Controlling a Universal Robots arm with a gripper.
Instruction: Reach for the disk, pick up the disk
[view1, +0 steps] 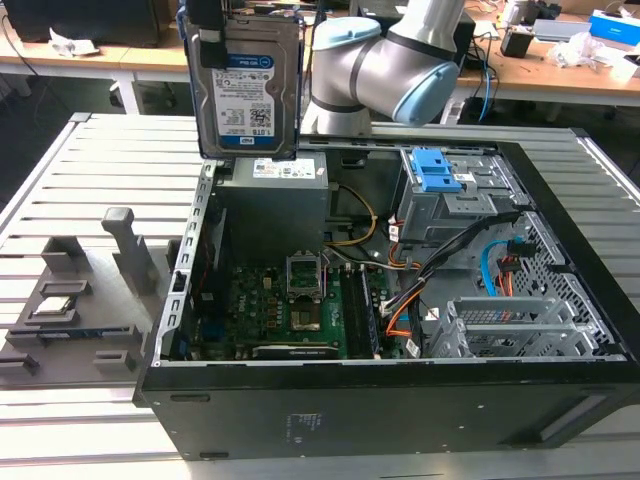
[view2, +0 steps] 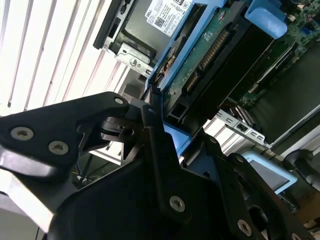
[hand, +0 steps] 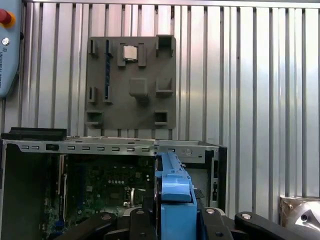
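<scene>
The disk (view1: 248, 95) is clamped edgewise in the shut jaws of the gripper (hand: 175, 216) and held upright above the computer case (view1: 400, 405), clear of its walls.

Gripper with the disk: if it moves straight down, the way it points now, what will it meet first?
Probably the grey power supply in the open computer case; the disk, held upright by the gripper, would touch it first. Depth is uncertain.
</scene>
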